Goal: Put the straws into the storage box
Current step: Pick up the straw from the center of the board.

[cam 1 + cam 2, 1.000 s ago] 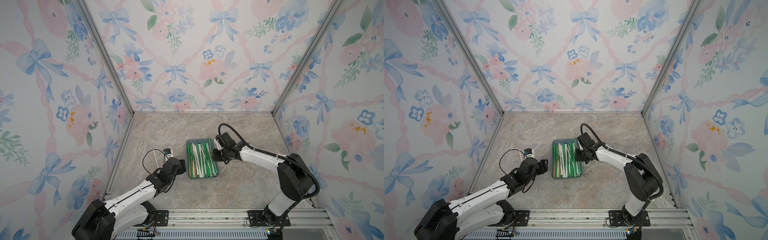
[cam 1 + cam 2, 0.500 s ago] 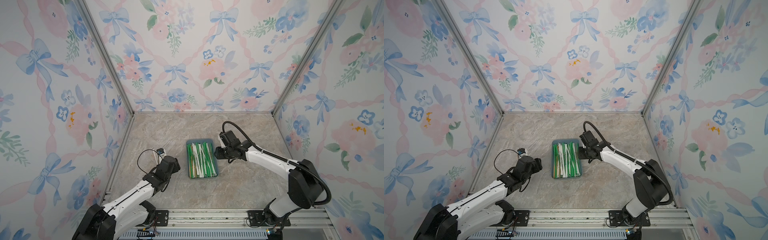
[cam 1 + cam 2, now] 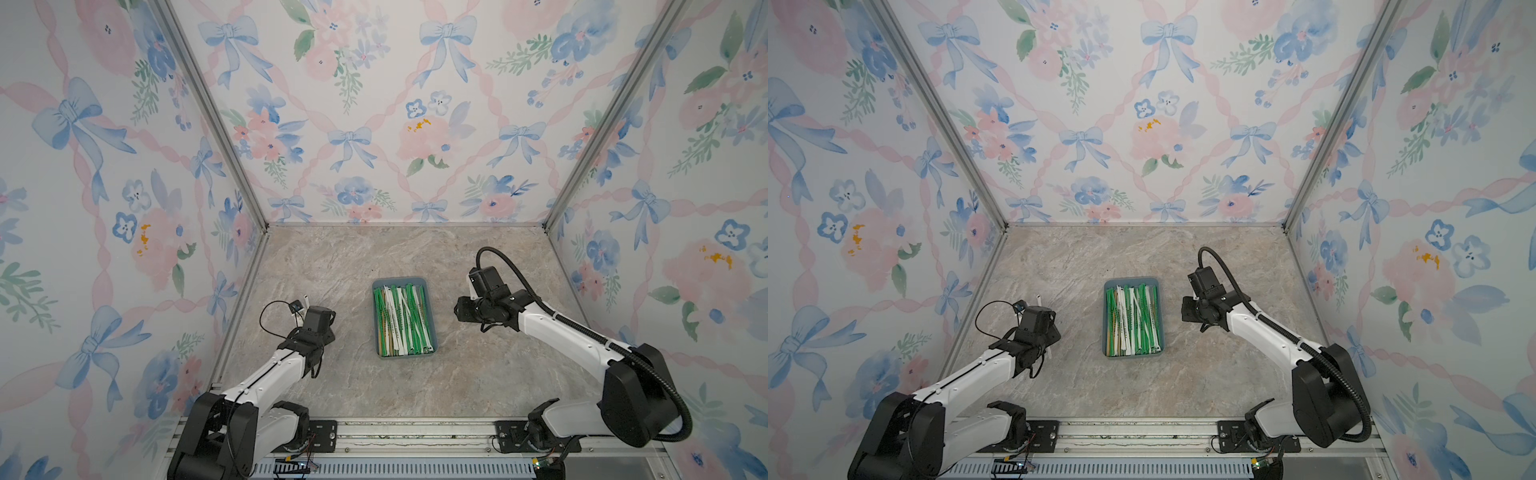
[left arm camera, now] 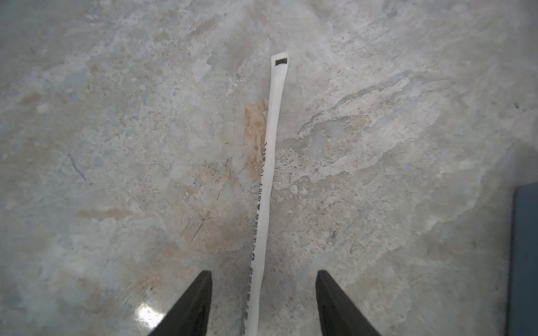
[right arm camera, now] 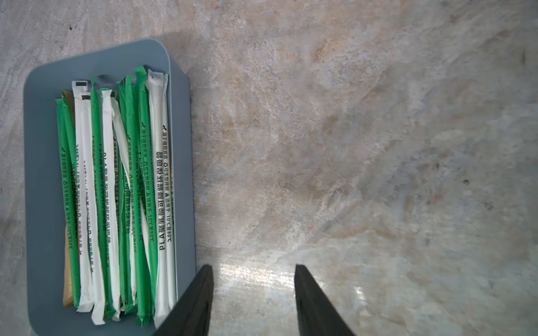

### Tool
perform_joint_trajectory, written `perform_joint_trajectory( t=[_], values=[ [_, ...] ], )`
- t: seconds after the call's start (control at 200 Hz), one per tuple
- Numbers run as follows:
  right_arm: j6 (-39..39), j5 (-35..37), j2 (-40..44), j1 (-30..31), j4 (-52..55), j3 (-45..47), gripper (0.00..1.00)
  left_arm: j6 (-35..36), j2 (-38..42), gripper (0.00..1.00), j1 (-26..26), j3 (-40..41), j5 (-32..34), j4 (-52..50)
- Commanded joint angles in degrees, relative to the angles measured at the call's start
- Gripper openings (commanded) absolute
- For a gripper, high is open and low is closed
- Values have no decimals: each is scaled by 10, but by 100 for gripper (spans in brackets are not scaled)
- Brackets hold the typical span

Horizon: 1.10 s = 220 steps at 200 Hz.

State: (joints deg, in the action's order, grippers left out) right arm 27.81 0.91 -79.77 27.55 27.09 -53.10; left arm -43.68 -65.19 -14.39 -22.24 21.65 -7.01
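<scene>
Top view: storage box (image 3: 400,281) dead centre, stuffed with straws (image 3: 405,320). At 3 o'clock, right gripper (image 5: 254,266), freshly pulled off it, jaws half apart, empty. At 9 o'clock, left gripper (image 4: 263,272), open astride a loose white straw (image 4: 267,174), not pinched yet. Looks like the last pickup.

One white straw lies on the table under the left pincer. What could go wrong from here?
The white straw lies flat and thin under the open left pincer, so closing might slide off it. The box is already crowded with straws; a tilted drop may leave this one across the rim.
</scene>
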Motion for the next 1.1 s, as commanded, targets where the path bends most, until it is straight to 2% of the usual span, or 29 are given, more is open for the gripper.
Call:
perform_joint_trajectory(
  t=[0.0,0.375,0.565,0.82,0.94,1.095],
  values=[
    [-11,7,20,-14,13,11,48,18,-18,54,9,-8,1,-8],
    [-12,3,39,-33,22,19,49,42,-96,35,24,-33,-26,-6],
    [-10,-2,51,-43,21,26,50,48,-148,21,24,-42,-48,-6],
    [-14,-9,58,-65,23,32,51,61,-123,4,24,-36,-62,-5],
    [-20,-9,64,-81,24,34,51,64,-105,1,17,-39,-67,-6],
    [-22,-9,82,-107,24,46,51,51,-59,0,-20,-46,-69,-6]
  ],
)
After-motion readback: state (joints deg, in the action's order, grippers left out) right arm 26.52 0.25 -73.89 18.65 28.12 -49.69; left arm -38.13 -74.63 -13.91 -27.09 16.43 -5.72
